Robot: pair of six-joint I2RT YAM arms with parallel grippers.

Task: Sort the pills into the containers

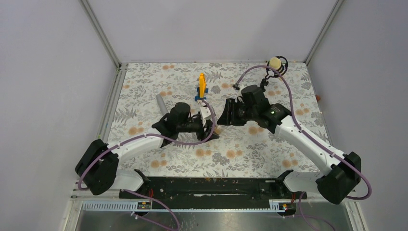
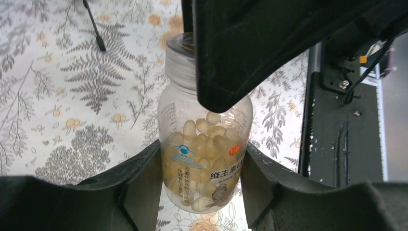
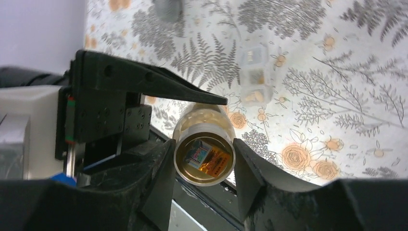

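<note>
A see-through colourless jar (image 2: 204, 139) full of pale yellow capsules hangs above the floral table. My left gripper (image 2: 201, 148) is shut on the jar's body, one finger on each side. My right gripper (image 3: 204, 144) is shut on the jar's cap (image 3: 204, 160), which I see end-on with a colourful sticker on it. In the top view both grippers, left (image 1: 210, 127) and right (image 1: 223, 118), meet at the table's middle and hide most of the jar. A small colourless see-through container (image 3: 253, 72) with a few pills inside lies on the table beyond.
A grey tube (image 1: 161, 103) lies left of the left wrist. An upright orange piece on a blue base (image 1: 202, 86) stands behind the grippers. A microphone on a stand (image 1: 275, 63) is at the back right, with its black cable plug (image 1: 236, 86) on the table.
</note>
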